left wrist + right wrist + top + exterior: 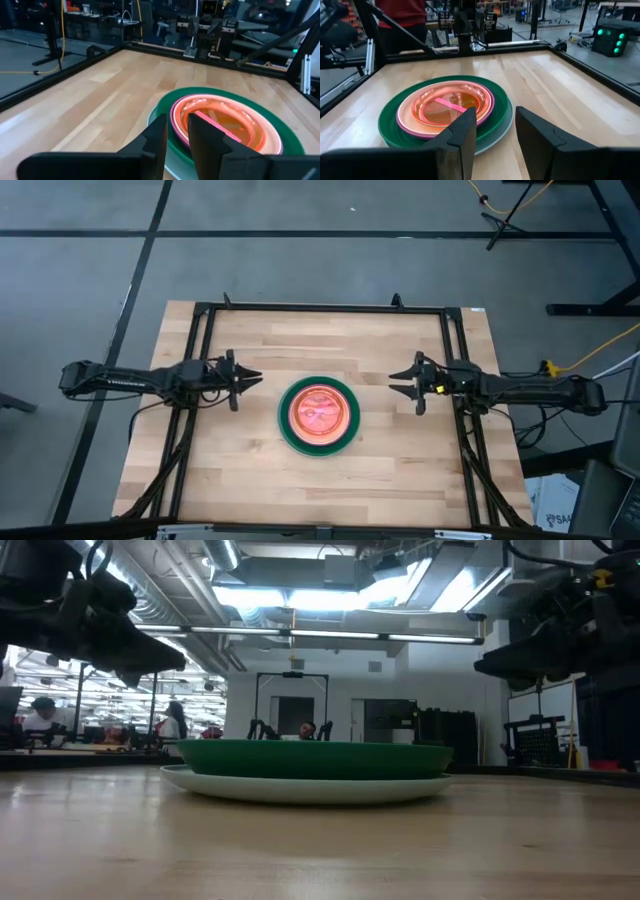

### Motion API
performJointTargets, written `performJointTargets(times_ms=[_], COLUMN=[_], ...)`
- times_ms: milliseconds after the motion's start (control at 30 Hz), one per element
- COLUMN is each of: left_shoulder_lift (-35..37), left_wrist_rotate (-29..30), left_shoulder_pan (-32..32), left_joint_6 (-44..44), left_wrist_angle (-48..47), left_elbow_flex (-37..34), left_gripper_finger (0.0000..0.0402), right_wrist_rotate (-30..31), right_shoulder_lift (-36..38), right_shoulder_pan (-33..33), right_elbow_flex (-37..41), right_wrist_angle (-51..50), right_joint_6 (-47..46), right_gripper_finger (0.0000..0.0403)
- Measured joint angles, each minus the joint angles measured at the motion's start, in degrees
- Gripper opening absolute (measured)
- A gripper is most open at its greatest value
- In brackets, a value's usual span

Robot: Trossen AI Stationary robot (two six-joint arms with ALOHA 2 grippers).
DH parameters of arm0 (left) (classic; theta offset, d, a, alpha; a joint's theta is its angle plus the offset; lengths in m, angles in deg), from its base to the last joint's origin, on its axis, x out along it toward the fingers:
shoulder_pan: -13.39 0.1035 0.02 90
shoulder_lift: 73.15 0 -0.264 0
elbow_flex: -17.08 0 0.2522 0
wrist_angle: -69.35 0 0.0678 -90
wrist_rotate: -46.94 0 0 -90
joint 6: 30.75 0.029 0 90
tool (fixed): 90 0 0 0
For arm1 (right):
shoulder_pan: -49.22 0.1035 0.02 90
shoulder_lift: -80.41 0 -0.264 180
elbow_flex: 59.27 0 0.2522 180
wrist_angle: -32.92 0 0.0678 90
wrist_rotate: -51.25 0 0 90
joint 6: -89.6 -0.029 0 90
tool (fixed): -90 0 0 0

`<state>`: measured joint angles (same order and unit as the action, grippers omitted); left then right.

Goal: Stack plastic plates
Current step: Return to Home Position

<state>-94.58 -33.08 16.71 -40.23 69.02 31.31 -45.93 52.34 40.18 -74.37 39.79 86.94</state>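
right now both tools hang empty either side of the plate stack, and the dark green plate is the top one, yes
Not quite. The dark green plate is near the bottom, showing only as an outer ring. The orange plate is on top, as the high view shows. The rest holds: the left tool and right tool hang empty either side of the stack.

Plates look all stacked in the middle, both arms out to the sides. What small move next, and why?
Probably nothing more on the plates: just park both arms. The plate stack sits nested, orange on top, while the left tool and right tool hang open and empty, clear on either side.
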Motion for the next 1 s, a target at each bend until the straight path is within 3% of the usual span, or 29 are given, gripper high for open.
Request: performJointTargets(times_ms=[233,600,767,933,1000], left_shoulder_lift=[5.0,12.3,16.6,19.4,20.4], left_wrist_rotate=[0.2,0.1,-1.1,-7.2,-6.2], left_shoulder_pan=[0.0,0.0,0.0,0.0,0.0], left_joint_6=[0.5,2.4,1.3,3.0,4.0], left_wrist_angle=[-2.1,-6.4,-11.6,-11.5,-12.1], left_elbow_flex=[0.0,0.0,0.0,0.0,0.0], left_gripper_finger=[0.0070,0.0063,0.0044,0.0015,0.0005], right_wrist_rotate=[4.0,3.1,3.1,2.7,2.3], right_shoulder_lift=[9.8,25.2,27.9,28.0,27.9], right_shoulder_pan=[0.0,0.0,0.0,0.0,0.0], right_elbow_flex=[0.4,0.3,0.3,0.8,0.9], right_wrist_angle=[-9.8,-20.6,-20.7,-19.3,-19.0], right_joint_6=[-0.8,-1.6,-1.3,0.2,0.2], right_gripper_finger=[0.0124,0.0035,0.0012,0.0002,0.0001])
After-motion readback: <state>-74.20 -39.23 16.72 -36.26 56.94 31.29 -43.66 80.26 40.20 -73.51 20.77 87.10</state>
